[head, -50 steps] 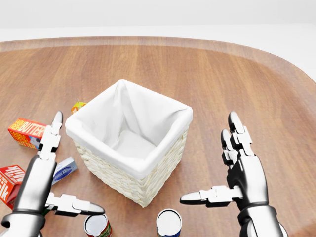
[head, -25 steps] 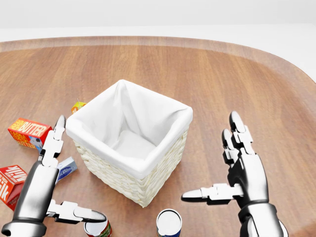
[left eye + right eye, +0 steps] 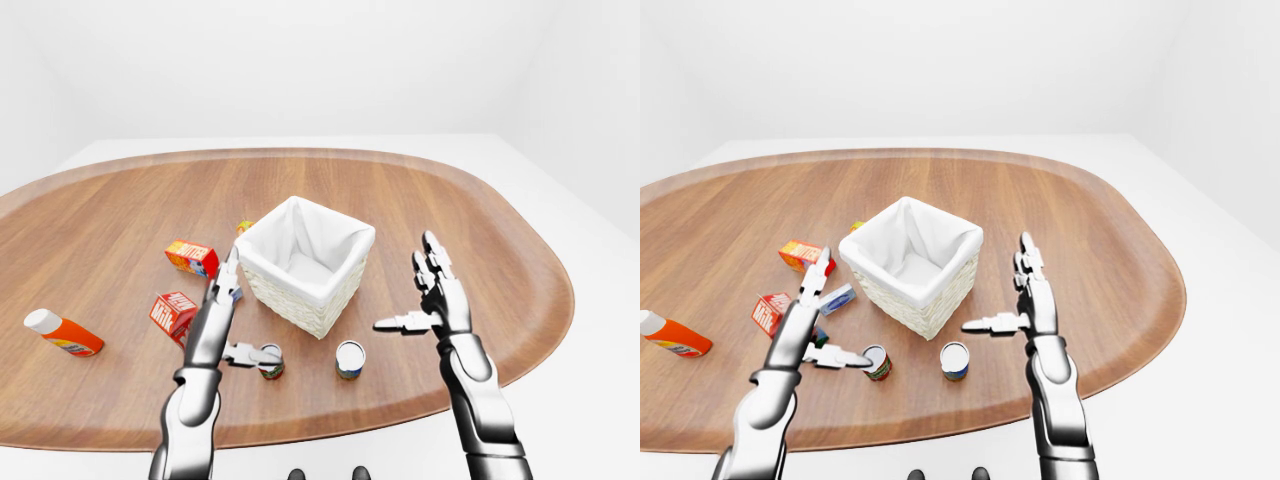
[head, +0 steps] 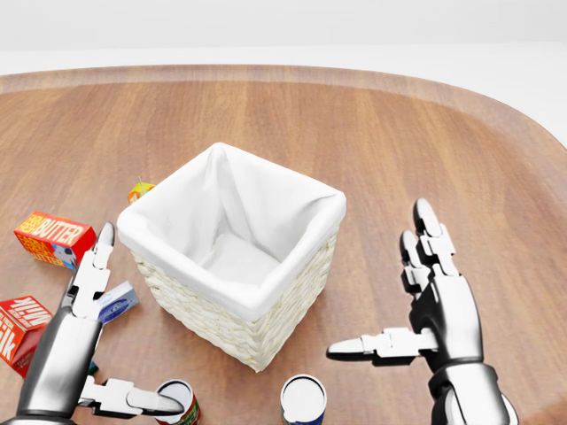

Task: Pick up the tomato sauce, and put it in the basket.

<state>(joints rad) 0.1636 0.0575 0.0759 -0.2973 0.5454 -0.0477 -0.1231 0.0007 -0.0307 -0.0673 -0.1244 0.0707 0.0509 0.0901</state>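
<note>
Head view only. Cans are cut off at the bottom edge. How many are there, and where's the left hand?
Observer: Two upright cans: a red-labelled can beside the left hand, and a blue-labelled can to its right.
Operator: Gripping the red one?
Observer: No, the hand is open. Its thumb points at the can's rim, fingers up and away.
Operator: Anything off-frame left?
Observer: An orange bottle lying on the table, left of the milk carton.

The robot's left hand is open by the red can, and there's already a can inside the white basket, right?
Not quite. The basket is empty: the head view shows only its white lining inside. Both cans still stand on the table below it. The rest is right: the left hand is open by the red can.
</note>
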